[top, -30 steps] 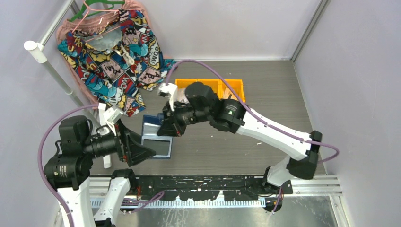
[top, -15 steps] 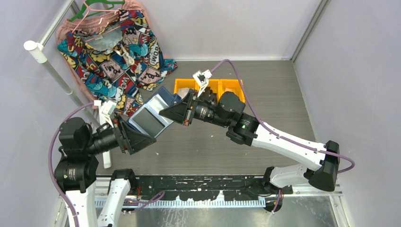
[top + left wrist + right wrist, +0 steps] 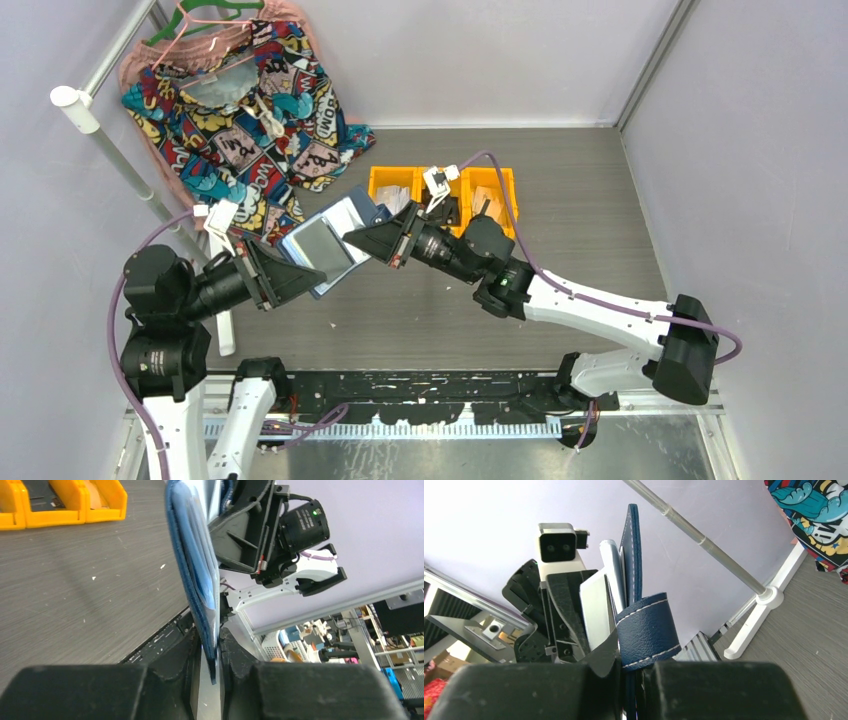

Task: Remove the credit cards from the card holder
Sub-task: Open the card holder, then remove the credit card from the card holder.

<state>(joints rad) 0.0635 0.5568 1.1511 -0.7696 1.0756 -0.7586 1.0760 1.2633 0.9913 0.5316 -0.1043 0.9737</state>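
Top camera: high behind both arms, looked down.
Left wrist: close, faced the right gripper (image 3: 225,530).
Right wrist: close, faced the left gripper (image 3: 579,625).
Shared: the card holder (image 3: 325,245).

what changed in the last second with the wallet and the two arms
The right claw lifted the open card holder a little higher, tilting it up. The left claw rose and closed on one edge, so both grip it in the air. The yellow bins and comic-print shirt stayed put.
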